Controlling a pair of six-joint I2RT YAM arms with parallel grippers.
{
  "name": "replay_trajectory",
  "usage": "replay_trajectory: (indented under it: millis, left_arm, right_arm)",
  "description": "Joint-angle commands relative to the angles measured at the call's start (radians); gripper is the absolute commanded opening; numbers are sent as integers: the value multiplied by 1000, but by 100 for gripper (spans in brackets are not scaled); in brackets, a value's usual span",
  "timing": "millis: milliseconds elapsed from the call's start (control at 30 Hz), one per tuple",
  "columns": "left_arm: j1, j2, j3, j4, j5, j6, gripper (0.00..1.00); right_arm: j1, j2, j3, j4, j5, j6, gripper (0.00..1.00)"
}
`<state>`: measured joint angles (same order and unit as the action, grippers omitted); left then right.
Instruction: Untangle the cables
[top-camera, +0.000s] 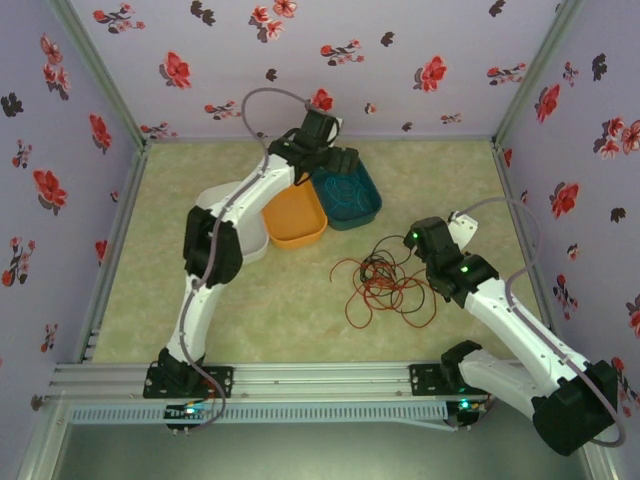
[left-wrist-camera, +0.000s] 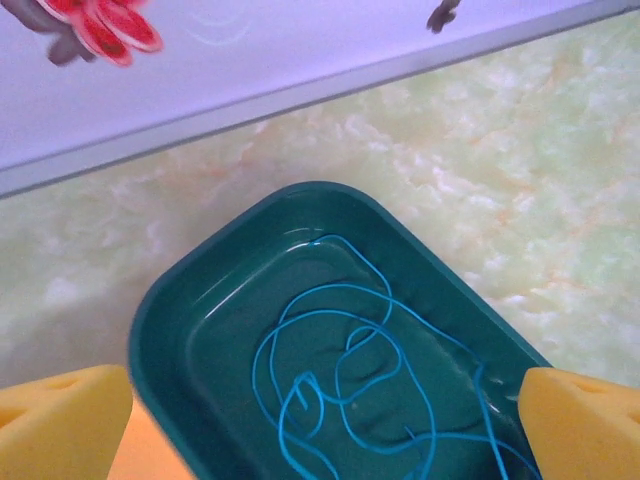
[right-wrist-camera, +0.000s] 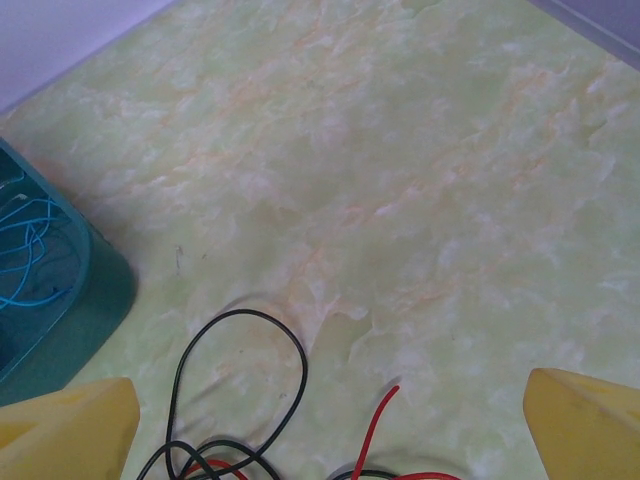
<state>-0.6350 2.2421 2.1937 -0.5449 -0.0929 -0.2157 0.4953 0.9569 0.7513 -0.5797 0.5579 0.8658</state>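
- The left wrist camera is looking down at a slant into the teal bin (left-wrist-camera: 165, 330). The blue cable (left-wrist-camera: 300, 400) is lying inside it in thin, loose, curly loops. The top camera is showing those loops too, only smaller.
- The top camera is showing the red cable (top-camera: 358, 300) and the black cable (top-camera: 380, 265) lying mixed in one heap on the table (top-camera: 450, 190), at about 5 o'clock from the teal bin.
- The right wrist camera is showing that heap up close. A black loop is sitting at 7 o'clock, a red end is poking up at 6 o'clock, and the teal bin is sitting at 9 o'clock.
- The left gripper (left-wrist-camera: 325, 400) is hanging over the teal bin. Its yellow fingers (left-wrist-camera: 60, 420) are standing wide apart and holding nothing.
- The right gripper (right-wrist-camera: 330, 400) is hanging over the heap's edge, fingers wide apart too, holding nothing.
- Counting: three cables (blue, red, black) and three bins, with an orange bin (top-camera: 295, 225) and a white bin (top-camera: 250, 245) at 8 o'clock from the teal one.
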Motion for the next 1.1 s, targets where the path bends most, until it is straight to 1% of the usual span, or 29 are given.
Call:
replay_trajectory:
  millis: [0, 33, 200, 300, 433, 500, 600, 667, 767, 867, 967, 1067]
  left_arm:
    - [-22, -179, -118, 85, -14, -2, 100]
    - [-27, -216, -168, 108, -16, -1, 100]
    - [-72, -422, -476, 260, -15, 21, 100]
    - [-113, -526, -661, 355, -14, 38, 100]
    - [-155, -626, -908, 528, -14, -39, 100]
    - [-181, -643, -1005, 589, -6, -78, 100]
    - [-228, -626, -1041, 582, -3, -78, 100]
    - [-253, -601, -1047, 581, -1, -90, 100]
    - [-294, -544, -1046, 600, 28, -83, 100]
    - [-331, -475, -1009, 587, 53, -50, 100]
    - [-355, -409, -961, 561, 89, -7, 100]
    - [-364, -344, -907, 507, 89, 25, 100]
  right_arm:
    - [-7, 23, 42, -43, -32, -28, 99]
    - [-7, 33, 49, -47, -48, -38, 99]
    - [-7, 88, 79, -65, -136, -71, 84]
    - [-8, 113, 87, -79, -160, -65, 80]
    - [-21, 154, 99, -113, -205, -52, 75]
    - [-36, 179, 107, -152, -232, -33, 75]
    - [-55, 191, 94, -185, -283, -15, 71]
    - [-62, 185, 69, -189, -292, 0, 69]
    - [-89, 169, 19, -180, -329, 25, 66]
    - [-129, 145, -25, -169, -360, 47, 62]
    - [-169, 113, -56, -179, -358, 66, 61]
    - [-206, 77, -84, -195, -354, 78, 62]
